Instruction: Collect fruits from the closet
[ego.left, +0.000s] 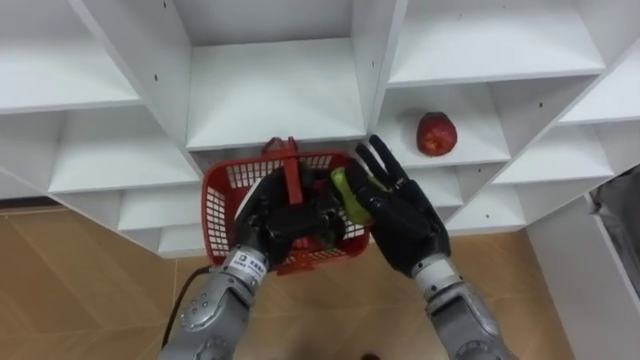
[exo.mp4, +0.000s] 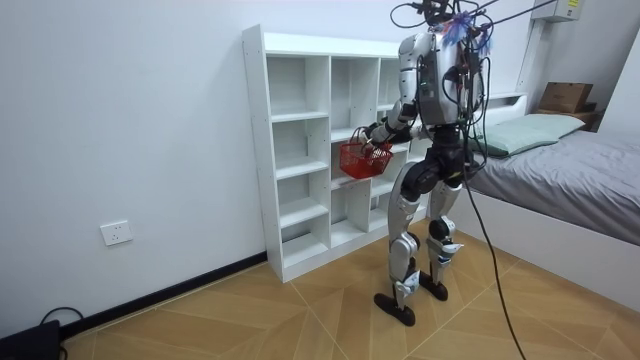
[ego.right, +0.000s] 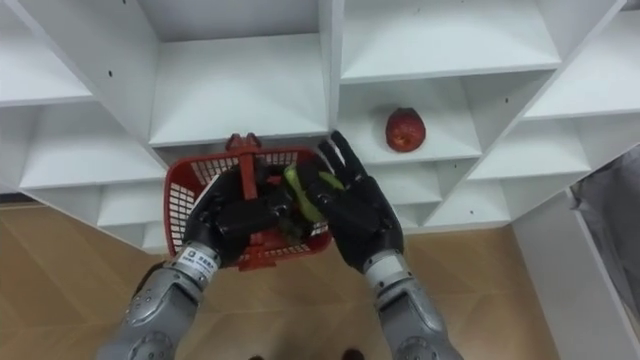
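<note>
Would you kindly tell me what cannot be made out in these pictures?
Inside the basket, eye views: covered by the left hand on its handle and the right hand.
Green item, eye views: kind unclear, right hand's fingers overlap it.
The basket's load, room view: too small.

Bright, even indoor light; soft shadows lie under the white shelves (ego.left: 275, 95)

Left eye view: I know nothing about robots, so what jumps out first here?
A red basket hangs before the white closet, the left hand curled round its handle. The right hand, fingers straight, is at the basket's right rim beside a green fruit inside it. One red apple sits alone on a shelf to the right.
</note>
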